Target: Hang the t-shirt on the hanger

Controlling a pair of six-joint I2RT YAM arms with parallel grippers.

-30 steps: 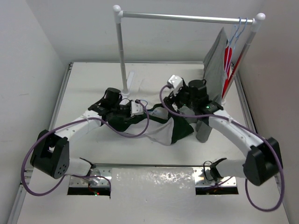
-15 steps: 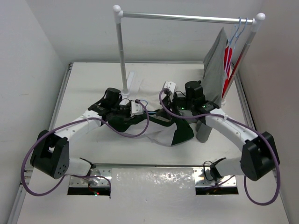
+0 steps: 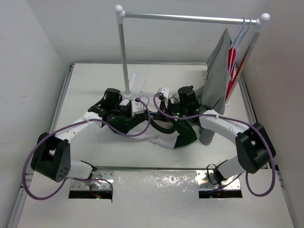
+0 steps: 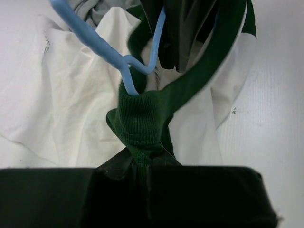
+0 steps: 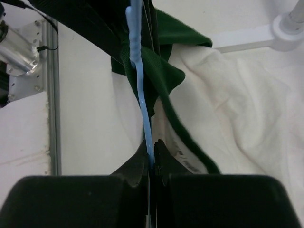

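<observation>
The t-shirt (image 3: 167,136), dark green and off-white, lies bunched on the table between the two arms. In the left wrist view my left gripper (image 4: 142,164) is shut on its green ribbed collar (image 4: 142,121). The pale-blue wire of the hanger (image 4: 92,35) runs down into the collar opening. In the right wrist view my right gripper (image 5: 153,164) is shut on the hanger (image 5: 141,104), and the wire passes straight up between the jaws, beside a green fold of the t-shirt (image 5: 161,71). From above, both gripper tips are hidden in the cloth.
A white clothes rack stands at the back, with its rail (image 3: 190,18) and left post (image 3: 124,57). At its right end hang a grey garment (image 3: 217,76) and a red garment (image 3: 231,59) on like hangers (image 3: 243,26). The rack's foot (image 5: 289,31) lies close by.
My right gripper has moved left towards the left gripper and closed on the hanger wire. The left arm has kept its hold on the collar and barely shifted.
</observation>
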